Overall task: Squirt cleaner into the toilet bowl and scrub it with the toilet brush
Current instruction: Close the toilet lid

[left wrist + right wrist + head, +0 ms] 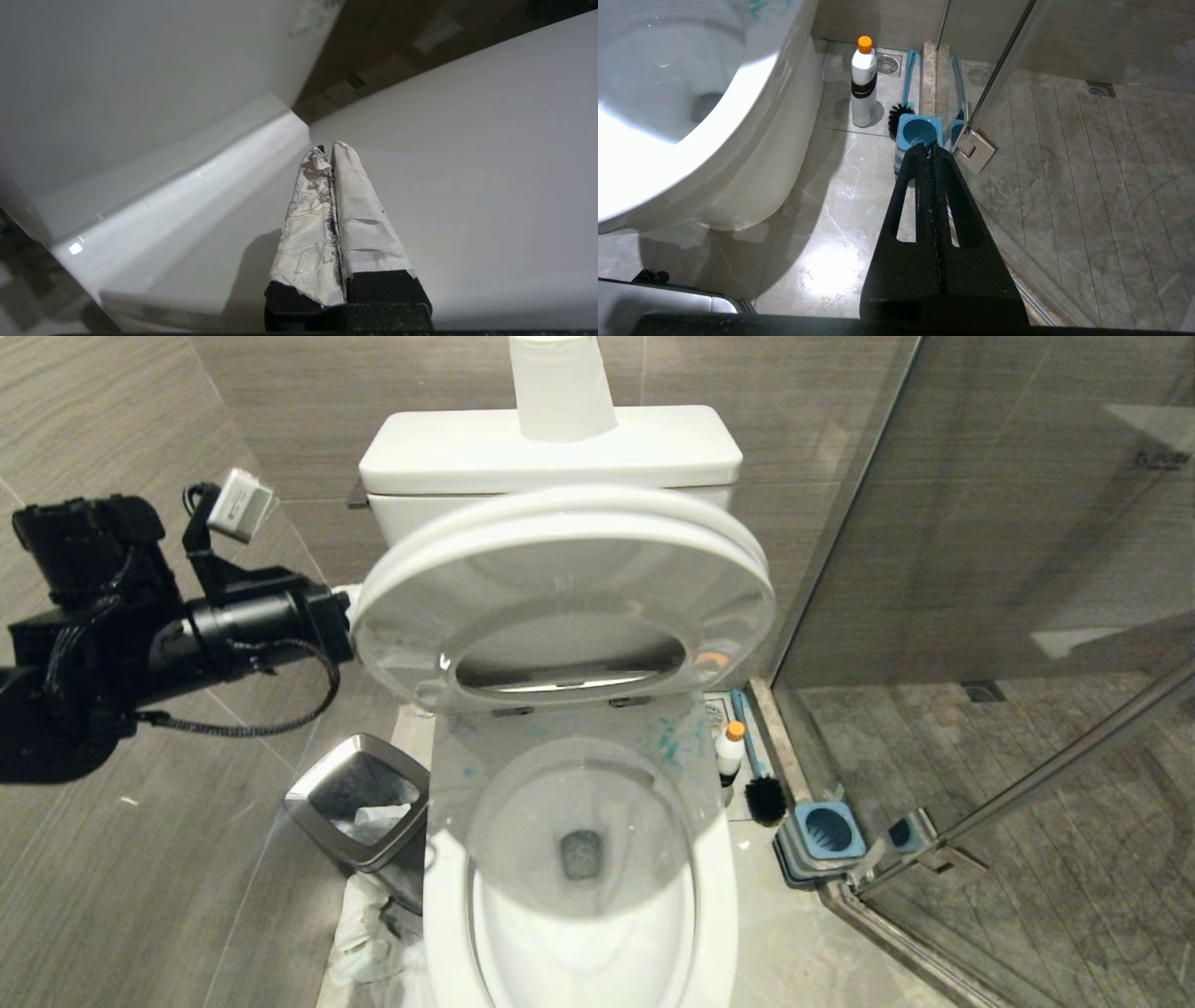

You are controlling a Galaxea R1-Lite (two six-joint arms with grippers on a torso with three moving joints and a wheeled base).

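Note:
The toilet bowl (pixel 579 859) stands open, with teal smears on its back rim. Its white seat and lid (pixel 560 607) are tilted up over it. My left gripper (pixel 329 148) is shut and empty; its white-wrapped fingers (pixel 359 210) lie against a white surface of the toilet. In the head view the left arm (pixel 252 625) reaches the lid's left edge, fingertips hidden behind it. The cleaner (pixel 730 751) (pixel 864 79) stands on the floor right of the bowl. The toilet brush (pixel 764 795) (pixel 900 119) lies beside it. My right gripper (pixel 927 147) hangs shut and empty above the floor.
A blue-grey brush holder (pixel 826 831) (pixel 917 133) sits by the glass shower door's hinge (pixel 976 149). A steel-rimmed waste bin (pixel 364 812) stands left of the bowl, with crumpled paper below it. A toilet-paper roll (pixel 560 383) rests on the tank (pixel 551 453).

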